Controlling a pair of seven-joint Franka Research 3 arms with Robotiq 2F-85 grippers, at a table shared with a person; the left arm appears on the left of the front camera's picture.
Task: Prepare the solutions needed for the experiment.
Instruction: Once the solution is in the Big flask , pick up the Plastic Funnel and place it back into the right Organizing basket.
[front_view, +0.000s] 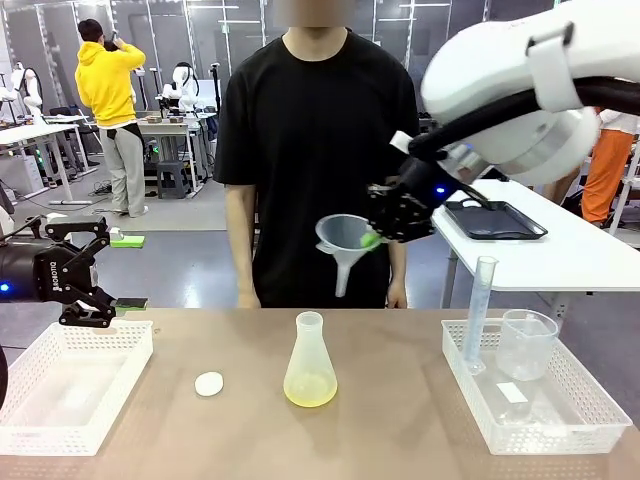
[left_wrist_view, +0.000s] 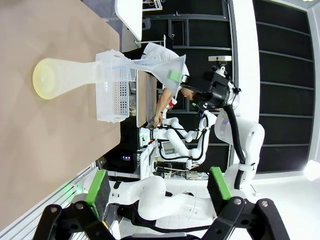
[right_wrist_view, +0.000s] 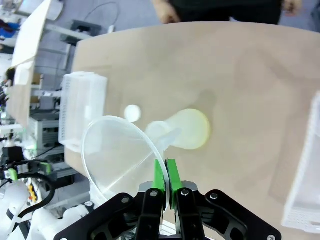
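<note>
The solutions (front_view: 310, 392) pool shallow in the flask (front_view: 309, 345); the right gripper (front_view: 372, 239), clamped on the funnel (front_view: 338, 232) rim, is half hidden; the left gripper (front_view: 95, 272) gapes empty.

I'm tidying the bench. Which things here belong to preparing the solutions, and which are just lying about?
In use: flask holding the solutions; funnel, pinched by the right gripper; cylinder in the right basket.
Lying about: white disc; left basket; right basket with beaker.
</note>
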